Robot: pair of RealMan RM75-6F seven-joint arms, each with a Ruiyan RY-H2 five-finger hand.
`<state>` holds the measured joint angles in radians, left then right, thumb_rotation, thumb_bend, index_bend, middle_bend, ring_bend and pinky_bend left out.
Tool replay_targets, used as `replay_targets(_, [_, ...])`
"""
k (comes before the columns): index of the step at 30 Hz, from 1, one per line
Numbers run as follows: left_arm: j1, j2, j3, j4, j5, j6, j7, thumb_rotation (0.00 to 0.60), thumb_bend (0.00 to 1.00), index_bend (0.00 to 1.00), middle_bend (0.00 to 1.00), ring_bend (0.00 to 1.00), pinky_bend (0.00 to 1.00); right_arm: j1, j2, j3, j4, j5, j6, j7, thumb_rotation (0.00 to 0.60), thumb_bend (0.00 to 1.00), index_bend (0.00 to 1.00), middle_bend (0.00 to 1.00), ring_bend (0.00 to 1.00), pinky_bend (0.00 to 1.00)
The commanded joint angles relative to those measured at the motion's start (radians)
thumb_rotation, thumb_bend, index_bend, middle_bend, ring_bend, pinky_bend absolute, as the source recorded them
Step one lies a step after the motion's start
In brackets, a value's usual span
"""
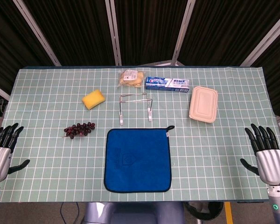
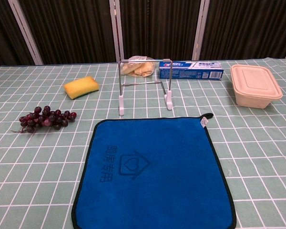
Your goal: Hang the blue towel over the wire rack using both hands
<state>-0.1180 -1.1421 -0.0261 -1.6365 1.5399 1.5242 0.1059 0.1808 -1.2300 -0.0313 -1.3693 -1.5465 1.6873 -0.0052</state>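
Blue microfibre is what we have to lift: the blue towel point(image 1: 137, 160) lies flat and square on the desk point(image 1: 224, 163), at its near edge, with its far hem just short of the feet of the wire rack point(image 1: 135, 106), which stands upright right behind it. Our left hand point(image 1: 2, 149) and right hand point(image 1: 268, 154) hover at the two outer sides of the desk, both well apart from the towel, fingers spread and grasping nothing; the chest view shows neither. The step in hand, as we judge it, is the reach in. To do it well we should bring both hands to the two far corners together, pinch each hem between thumb and fingers, mind the small black loop point(image 2: 206, 116) at the far right corner, and raise the cloth level so it clears the top bar before we draw it across. An uneven lift would probably drag the rack or tip it, since it looks light. Counting what lies about: one towel, one rack, one yellow sponge point(image 1: 93, 99), one bunch of dark grapes point(image 1: 79, 129), one bag of bread point(image 1: 131, 78), one toothpaste box point(image 1: 167, 84), one lidded beige container point(image 1: 204, 104), and two hands.
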Motion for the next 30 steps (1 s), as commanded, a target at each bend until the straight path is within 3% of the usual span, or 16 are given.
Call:
replay_targets(1, [0.001,0.000,0.000,0.000,0.001,0.000,-0.001,0.600,0.00,0.00,0.00,0.00,0.00,-0.004,-0.005,0.007,0.009,-0.010,-0.011,0.002,0.600,0.00,0.00,0.00,0.00,0.00])
replay_targets(7, [0.001,0.004,0.002,-0.005,0.008,-0.004,0.004,0.600,0.00,0.00,0.00,0.00,0.00,0.045,-0.016,-0.003,-0.015,-0.073,-0.102,0.017,0.600,0.00,0.00,0.00,0.00,0.00])
replay_targets(10, [-0.006,0.006,0.003,-0.014,0.011,-0.018,0.014,0.600,0.00,0.00,0.00,0.00,0.00,0.142,-0.043,-0.007,-0.009,-0.158,-0.210,0.049,0.600,0.00,0.00,0.00,0.00,0.00])
replay_targets(13, [-0.015,0.011,-0.003,-0.023,0.008,-0.031,0.021,0.600,0.00,0.00,0.00,0.00,0.00,0.240,-0.077,-0.002,0.006,-0.208,-0.327,0.088,0.600,0.00,0.06,0.00,0.00,0.00])
replay_targets(16, [-0.020,0.011,-0.007,-0.025,0.007,-0.036,0.035,0.600,0.00,0.00,0.00,0.00,0.00,0.323,-0.126,0.008,0.044,-0.233,-0.427,0.113,0.600,0.00,0.01,0.00,0.00,0.00])
replay_targets(19, [-0.028,0.007,-0.013,-0.018,0.002,-0.045,0.052,0.600,0.00,0.00,0.00,0.00,0.00,0.389,-0.177,0.011,0.090,-0.249,-0.513,0.111,0.600,0.00,0.02,0.00,0.00,0.00])
replay_targets(25, [-0.036,-0.004,-0.018,0.007,-0.028,-0.074,0.061,0.600,0.00,0.00,0.00,0.00,0.00,0.474,-0.268,0.007,0.201,-0.276,-0.594,0.109,0.600,0.00,0.08,0.00,0.00,0.00])
replay_targets(30, [-0.036,-0.004,-0.026,0.019,-0.049,-0.078,0.053,0.600,0.00,0.00,0.00,0.00,0.00,0.508,-0.308,-0.018,0.276,-0.304,-0.615,0.116,0.600,0.08,0.12,0.00,0.00,0.00])
